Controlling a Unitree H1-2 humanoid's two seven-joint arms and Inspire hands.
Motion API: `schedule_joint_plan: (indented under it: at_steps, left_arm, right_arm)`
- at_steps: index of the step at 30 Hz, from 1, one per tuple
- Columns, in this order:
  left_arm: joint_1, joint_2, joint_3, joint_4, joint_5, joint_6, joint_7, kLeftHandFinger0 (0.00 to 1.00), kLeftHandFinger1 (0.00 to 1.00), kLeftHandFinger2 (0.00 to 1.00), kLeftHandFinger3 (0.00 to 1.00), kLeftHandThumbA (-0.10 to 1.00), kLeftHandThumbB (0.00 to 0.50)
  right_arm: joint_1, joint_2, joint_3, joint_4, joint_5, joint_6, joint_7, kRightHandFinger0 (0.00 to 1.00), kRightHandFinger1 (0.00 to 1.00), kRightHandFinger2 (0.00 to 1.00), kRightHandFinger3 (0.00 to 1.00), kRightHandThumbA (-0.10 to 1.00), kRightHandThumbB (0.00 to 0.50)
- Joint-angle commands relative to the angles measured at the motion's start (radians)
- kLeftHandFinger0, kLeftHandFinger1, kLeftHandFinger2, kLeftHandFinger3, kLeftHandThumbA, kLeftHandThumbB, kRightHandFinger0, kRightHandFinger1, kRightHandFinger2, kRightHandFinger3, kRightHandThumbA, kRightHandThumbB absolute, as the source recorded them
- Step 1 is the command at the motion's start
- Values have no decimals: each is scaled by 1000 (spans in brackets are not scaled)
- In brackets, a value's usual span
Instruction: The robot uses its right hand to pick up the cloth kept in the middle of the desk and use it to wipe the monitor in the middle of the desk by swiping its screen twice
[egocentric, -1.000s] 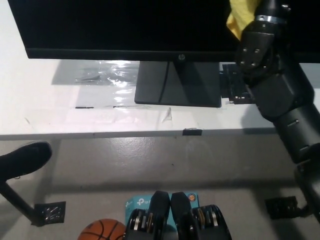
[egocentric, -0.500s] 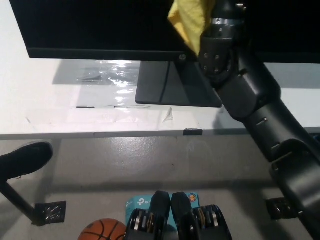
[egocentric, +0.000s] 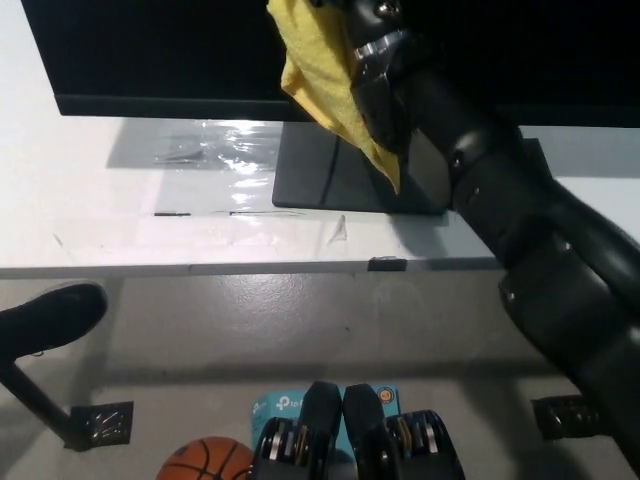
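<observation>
You have the wide black flat monitor at the back of the white desk, its stand at centre. The crumpled yellow cloth hangs before the screen, above the stand. The orange basketball lies on the floor, below the desk's front edge.

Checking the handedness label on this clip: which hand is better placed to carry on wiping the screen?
The right. The black right hand already holds the yellow cloth up against the monitor near its middle. The white left hand is nowhere in view.
</observation>
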Motion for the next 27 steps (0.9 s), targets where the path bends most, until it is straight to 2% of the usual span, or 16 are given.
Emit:
schedule_joint_plan:
  at_steps: [1,2,6,8,9,13,16,18,21,22,23,24,25,26,27]
  left_arm:
    - [16,37,9,-13,7,-2,-20,757,710,823,1000,722,113]
    - [16,38,8,-12,10,-6,-20,754,708,828,1000,720,104]
    - [20,42,7,-23,16,-2,-21,776,743,863,1000,732,109]
    - [5,38,2,9,20,-14,-19,777,740,865,1000,735,114]
    - [6,38,1,9,21,-19,-18,771,724,850,1000,745,136]
    - [4,33,2,41,20,-52,-11,746,699,823,1000,777,163]
    - [4,33,6,35,19,-36,-17,754,709,834,1000,755,138]
    - [-2,34,6,50,24,-50,-11,738,691,817,1000,768,150]
    - [2,29,13,56,19,-60,-5,732,684,810,1000,745,134]
    - [8,31,15,44,17,-54,-8,732,688,812,1000,747,137]
    - [8,29,17,41,14,-48,-10,742,701,821,1000,741,138]
    - [10,29,16,38,15,-46,-11,744,701,822,1000,736,126]
    - [14,27,19,33,14,-43,-9,750,707,826,1000,724,112]
    - [16,26,20,31,14,-42,-9,752,708,827,1000,720,112]
    - [10,22,23,61,8,-62,-6,742,699,823,1000,721,123]
  right_arm:
    - [-110,-39,46,24,-52,-30,-12,0,0,334,420,-100,112]
    - [-113,-47,53,27,-53,-35,-20,0,0,327,434,-100,130]
    - [-120,-76,87,25,-68,-44,-24,0,0,323,414,-100,137]
    - [-121,-85,97,23,-74,-50,-36,0,0,331,446,-100,136]
    - [-119,-94,113,22,-91,-47,-59,0,0,313,421,-100,183]
    - [-98,-128,144,12,-113,-56,-65,0,0,333,430,-100,236]
    - [-74,-169,167,2,-134,-68,-91,0,0,346,448,-100,223]
    - [-71,-178,180,4,-146,-48,-100,0,0,347,452,-100,222]
    - [-44,-221,184,-8,-149,-57,-91,0,0,308,471,-100,255]
    - [-20,-255,178,-23,-147,-47,-70,0,0,325,468,-100,195]
    - [-8,-278,183,-34,-157,-49,-68,0,0,347,393,-100,128]
    - [3,-295,185,-42,-164,-57,-90,0,0,292,325,-100,130]
    - [12,-307,185,-48,-167,-60,-94,0,0,257,166,-100,118]
    - [16,-312,184,-53,-169,-61,-95,0,0,257,159,-100,117]
    - [32,-340,178,-59,-167,-54,-73,0,0,206,125,-100,63]
